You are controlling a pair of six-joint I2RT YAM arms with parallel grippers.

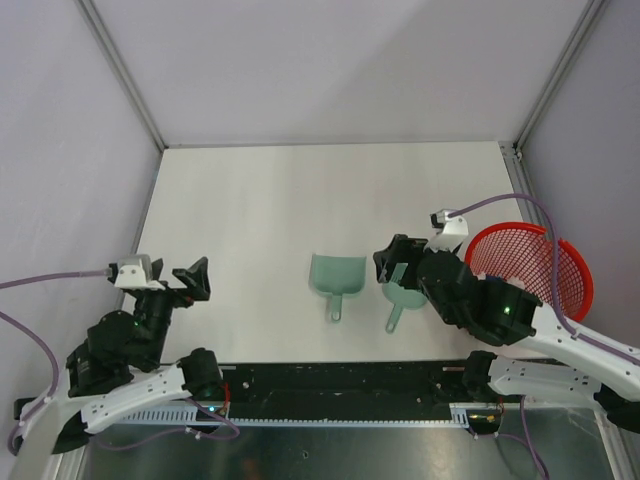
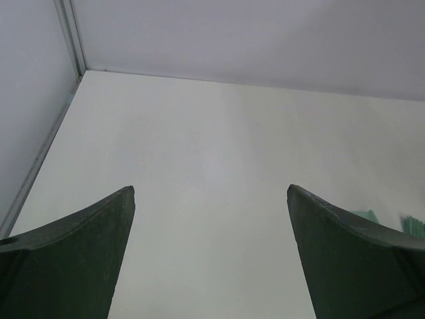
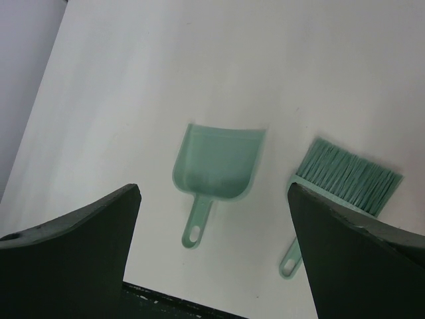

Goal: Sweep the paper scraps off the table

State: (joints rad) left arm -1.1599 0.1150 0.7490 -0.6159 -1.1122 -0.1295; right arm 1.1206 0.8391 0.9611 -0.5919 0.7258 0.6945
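Observation:
No dark blue paper scraps show in any view. The white table [image 1: 270, 200] carries a pale green dustpan [image 1: 336, 278], lying flat with its handle toward the near edge, and a pale green brush [image 1: 399, 297] to its right. Both also show in the right wrist view, the dustpan [image 3: 216, 166] and the brush [image 3: 345, 176]. My right gripper [image 1: 392, 258] is open and empty, hovering over the brush head. My left gripper [image 1: 193, 281] is open and empty near the table's left side, above bare tabletop [image 2: 212, 166].
A red mesh basket [image 1: 530, 265] stands on the table at its right edge, beside my right arm. Metal frame posts run along the table's left [image 1: 150, 215] and right [image 1: 515, 165] edges. A black rail [image 1: 340, 380] lines the near edge.

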